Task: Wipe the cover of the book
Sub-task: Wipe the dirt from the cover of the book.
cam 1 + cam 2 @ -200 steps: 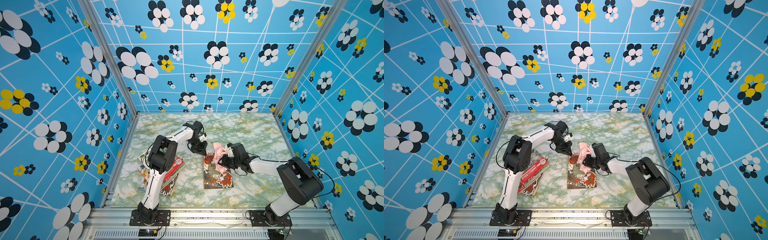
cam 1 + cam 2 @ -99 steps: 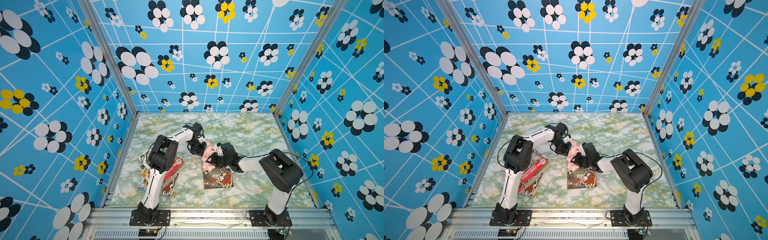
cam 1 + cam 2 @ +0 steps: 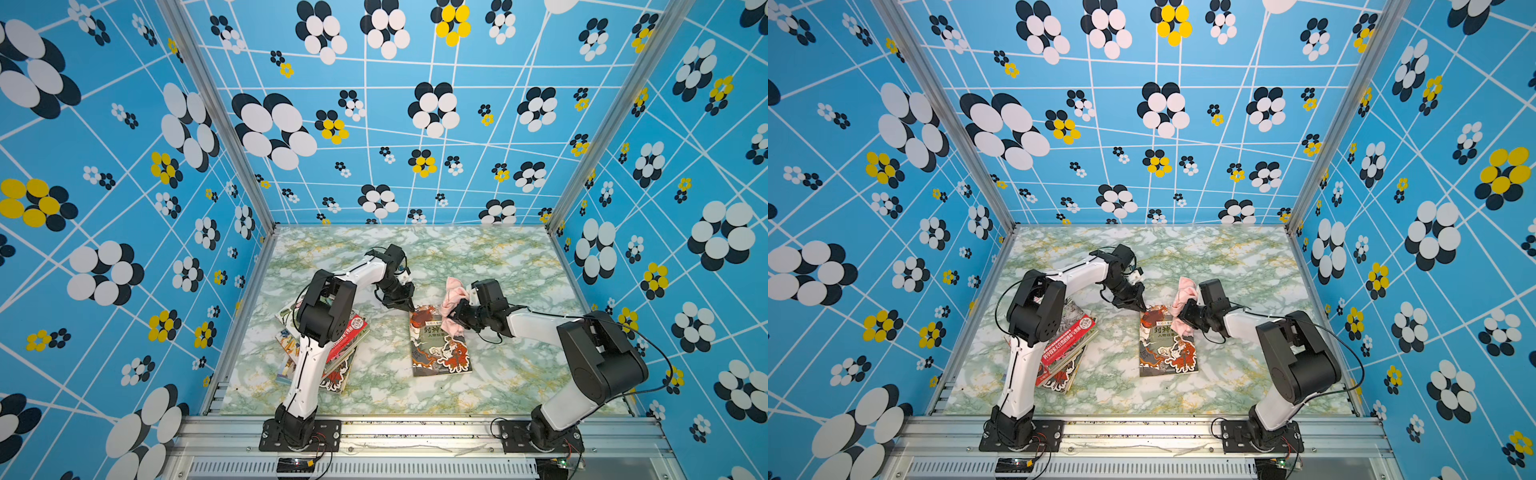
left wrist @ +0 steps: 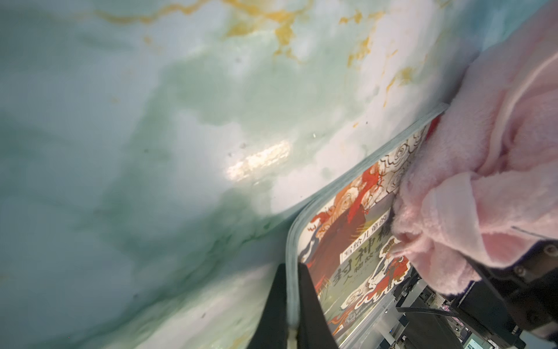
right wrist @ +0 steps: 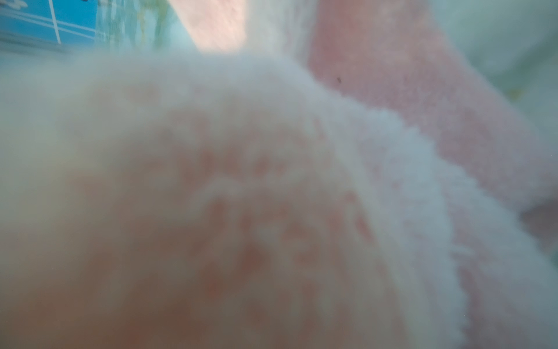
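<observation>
Nearest the camera, along the aluminium rail [image 3: 415,430], the two arm bases sit bolted side by side. Just beyond it, on the green marbled tabletop [image 3: 507,374], a loose stack of books [image 3: 353,328] lies beneath the left arm, with a red cover uppermost.

Well apart from that stack, near the middle of the tabletop, the book [image 3: 440,349] lies flat with its illustrated cover up, seen in both top views [image 3: 1167,349].

At its far left corner the left gripper [image 3: 405,306] points down, its tips meeting the corner. In the left wrist view its jaws are all but closed, and the book's pale edge [image 4: 291,272] shows in the thin slit between them. Whether they pinch that edge I cannot tell.

At the far right corner the right gripper [image 3: 455,318] reaches in low from the side, with its jaws closed on the pink cloth [image 3: 455,293]. The cloth rests bunched on the cover, and part of it stands up past the book's far edge. It fills the right wrist view [image 5: 271,181], hiding the jaws there.

Farther back the tabletop runs to blue walls [image 3: 415,124] printed with flowers.
</observation>
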Robot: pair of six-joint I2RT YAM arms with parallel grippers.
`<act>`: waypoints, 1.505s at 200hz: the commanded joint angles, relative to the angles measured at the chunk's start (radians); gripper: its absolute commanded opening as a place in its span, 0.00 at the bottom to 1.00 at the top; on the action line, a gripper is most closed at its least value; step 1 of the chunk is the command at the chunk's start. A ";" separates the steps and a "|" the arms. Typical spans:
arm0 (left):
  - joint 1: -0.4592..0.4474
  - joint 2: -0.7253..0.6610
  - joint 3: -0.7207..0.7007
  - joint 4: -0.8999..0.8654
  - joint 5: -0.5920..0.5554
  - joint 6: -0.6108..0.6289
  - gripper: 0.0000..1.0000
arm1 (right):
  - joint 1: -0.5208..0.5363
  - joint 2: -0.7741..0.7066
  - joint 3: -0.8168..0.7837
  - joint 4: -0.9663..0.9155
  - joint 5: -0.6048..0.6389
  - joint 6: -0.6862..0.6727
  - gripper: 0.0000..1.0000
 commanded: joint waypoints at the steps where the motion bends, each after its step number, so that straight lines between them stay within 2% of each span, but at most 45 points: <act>1: 0.009 0.017 -0.013 0.036 -0.013 -0.015 0.00 | 0.211 0.105 0.051 -0.123 -0.020 -0.017 0.00; 18: 0.009 0.015 -0.013 0.037 -0.011 -0.017 0.00 | 0.304 0.155 0.074 -0.079 -0.095 0.007 0.00; 35: 0.011 0.014 -0.013 0.033 -0.011 -0.014 0.00 | 0.295 0.126 0.022 -0.076 -0.087 -0.001 0.00; 48: 0.010 0.015 -0.011 0.033 -0.012 -0.015 0.00 | 0.227 0.078 -0.031 -0.130 -0.048 -0.038 0.00; 78: 0.012 0.014 -0.008 0.033 -0.007 -0.017 0.00 | -0.039 -0.002 -0.130 -0.212 -0.027 -0.096 0.00; 91: 0.012 0.012 -0.007 0.033 -0.008 -0.018 0.00 | -0.072 -0.007 -0.121 -0.242 -0.021 -0.121 0.00; 111: 0.013 0.011 -0.008 0.033 -0.008 -0.019 0.00 | -0.006 0.015 -0.098 -0.222 -0.054 -0.098 0.00; 129: 0.013 0.011 -0.007 0.033 -0.006 -0.021 0.00 | 0.156 0.056 -0.043 -0.203 -0.055 -0.074 0.00; 145: 0.013 0.010 -0.007 0.033 -0.006 -0.021 0.00 | 0.280 0.107 -0.005 -0.134 -0.112 -0.027 0.00; 162: 0.013 0.012 -0.007 0.033 -0.003 -0.022 0.00 | 0.318 0.129 -0.010 -0.078 -0.151 0.011 0.00; 179: 0.013 0.011 -0.008 0.033 -0.003 -0.022 0.00 | 0.254 0.090 -0.050 -0.137 -0.097 -0.024 0.00; 210: 0.016 0.008 -0.006 0.031 -0.003 -0.023 0.00 | 0.000 -0.039 -0.155 -0.287 -0.020 -0.085 0.00; 229: 0.016 0.008 -0.005 0.032 -0.002 -0.026 0.00 | -0.029 -0.095 -0.152 -0.388 0.056 -0.117 0.00; 247: 0.019 0.004 -0.004 0.031 -0.002 -0.027 0.00 | 0.012 -0.099 -0.164 -0.355 0.034 -0.081 0.00; 284: 0.024 0.005 -0.008 0.037 0.000 -0.032 0.00 | 0.324 -0.004 -0.064 -0.239 -0.040 -0.026 0.00; 301: 0.026 0.005 -0.008 0.038 0.002 -0.033 0.00 | 0.384 0.036 -0.022 -0.223 -0.076 -0.025 0.00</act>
